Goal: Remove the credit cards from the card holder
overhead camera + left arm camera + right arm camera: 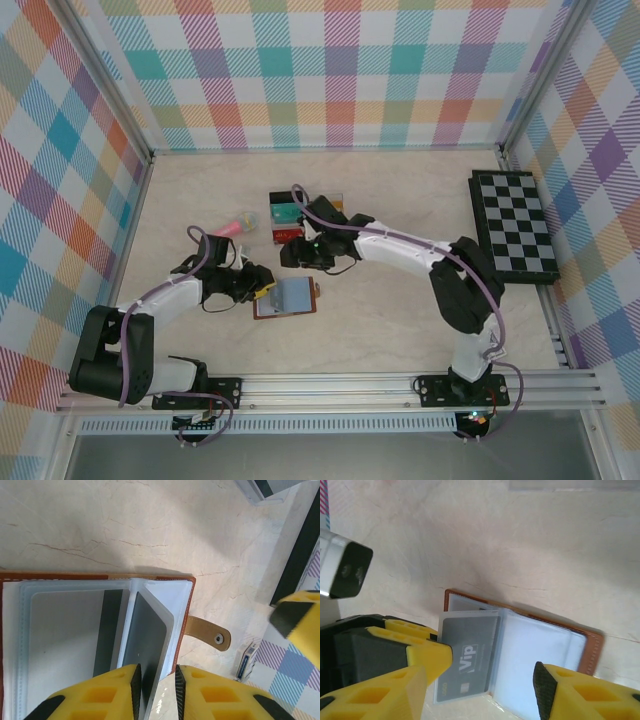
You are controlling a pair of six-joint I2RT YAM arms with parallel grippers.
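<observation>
Left wrist view: the brown card holder [190,596] lies open on the pale bench [150,525], its tan strap tab [210,634] sticking out to one side. One clear pocket page [127,625] stands up off the others with a grey credit card [145,640] inside it. The left gripper [156,672] has its yellow fingers [110,690] apart around the edge of that pocket page. In the right wrist view this grey card [467,660] reads "Vip" and sits in its pocket. The right gripper [480,680] hangs above the holder with its fingers [570,695] wide apart and nothing between them. In the top external view the holder [288,298] lies toward the near middle of the bench between the two arms. The left gripper [262,292] is at its left edge and the right gripper [293,255] is just beyond its far edge. Farther back stands a clear compartment box [290,215], and a chessboard [515,225] lies well apart on the right.
</observation>
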